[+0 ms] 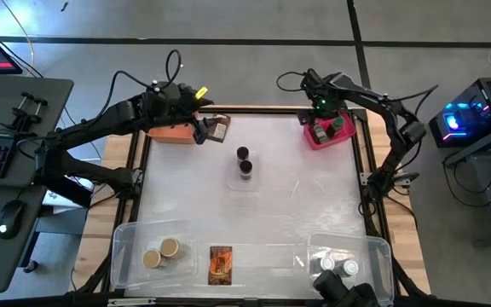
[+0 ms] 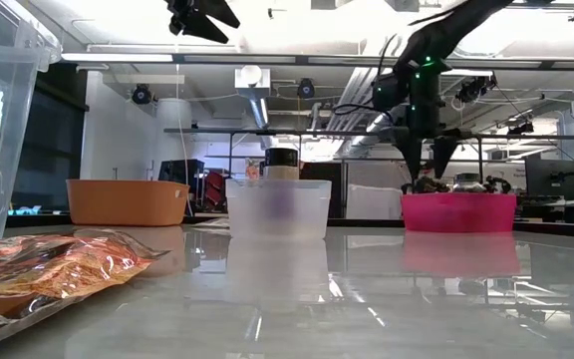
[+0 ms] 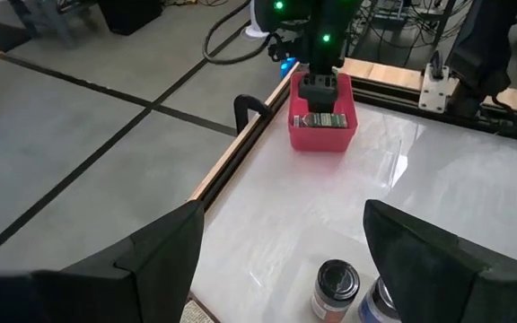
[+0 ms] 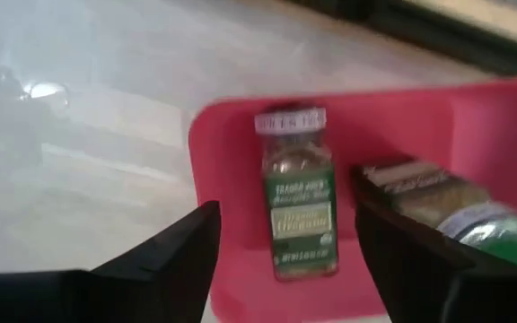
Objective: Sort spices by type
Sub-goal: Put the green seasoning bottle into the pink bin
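Observation:
My right gripper [image 4: 287,260] hangs open over the pink bin [image 4: 232,135] at the table's far right, fingers pointing down. Between its fingers, untouched, a spice jar [image 4: 299,211] with a green label and white cap lies on its side on the bin's floor. Beside it lies a green-capped, brownish jar [image 4: 420,193]. My left gripper [image 3: 281,260] waits open and raised at the far left, near the orange bin [image 1: 169,135]. Two dark-capped jars [image 1: 244,162] stand in a clear tub at the table's middle.
A brown packet [image 1: 219,128] lies by the orange bin. At the near edge a clear tub holds two tan-capped jars [image 1: 160,253], another holds white-capped jars [image 1: 335,264], and an orange packet [image 1: 220,264] lies between them. Bare tabletop [image 1: 305,196] spreads around the middle tub.

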Motion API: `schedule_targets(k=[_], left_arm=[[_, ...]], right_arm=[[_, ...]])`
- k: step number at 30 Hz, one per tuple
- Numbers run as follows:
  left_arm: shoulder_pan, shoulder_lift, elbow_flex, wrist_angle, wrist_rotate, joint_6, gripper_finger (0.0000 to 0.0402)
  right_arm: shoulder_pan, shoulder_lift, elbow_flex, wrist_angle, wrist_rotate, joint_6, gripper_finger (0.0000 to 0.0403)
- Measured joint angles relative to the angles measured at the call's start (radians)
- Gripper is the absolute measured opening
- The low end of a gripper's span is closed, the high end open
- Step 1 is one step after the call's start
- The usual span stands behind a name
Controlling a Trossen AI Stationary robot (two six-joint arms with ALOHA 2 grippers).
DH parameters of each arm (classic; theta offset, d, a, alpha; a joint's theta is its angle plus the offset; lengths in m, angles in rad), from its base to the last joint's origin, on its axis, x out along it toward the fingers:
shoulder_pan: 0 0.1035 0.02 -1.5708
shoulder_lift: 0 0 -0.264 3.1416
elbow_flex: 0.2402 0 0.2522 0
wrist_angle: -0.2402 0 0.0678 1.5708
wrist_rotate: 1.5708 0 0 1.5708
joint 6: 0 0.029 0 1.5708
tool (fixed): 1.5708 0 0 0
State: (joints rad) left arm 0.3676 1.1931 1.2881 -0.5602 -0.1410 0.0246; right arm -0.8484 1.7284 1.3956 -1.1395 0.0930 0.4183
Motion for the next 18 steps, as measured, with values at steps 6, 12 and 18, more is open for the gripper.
schedule_targets(k=[6, 12, 18], left_arm=[[0.001, 0.0, 0.0, -0.002, 0.004, 0.032, 0.0294], [0.001, 0.0, 0.0, -0.043, 0.004, 0.031, 0.0294], [0.007, 0.0, 0.0, -0.043, 0.005, 0.032, 0.0294]], right_arm=[[0.005, -0.012, 0.0, -0.025, -0.123, 0.062, 0.0261], [0.102, -0.08, -0.031, -0.109, -0.024, 0.09, 0.0261], [0.147, -0.204, -0.265, 0.128, -0.052, 0.252, 0.0261]])
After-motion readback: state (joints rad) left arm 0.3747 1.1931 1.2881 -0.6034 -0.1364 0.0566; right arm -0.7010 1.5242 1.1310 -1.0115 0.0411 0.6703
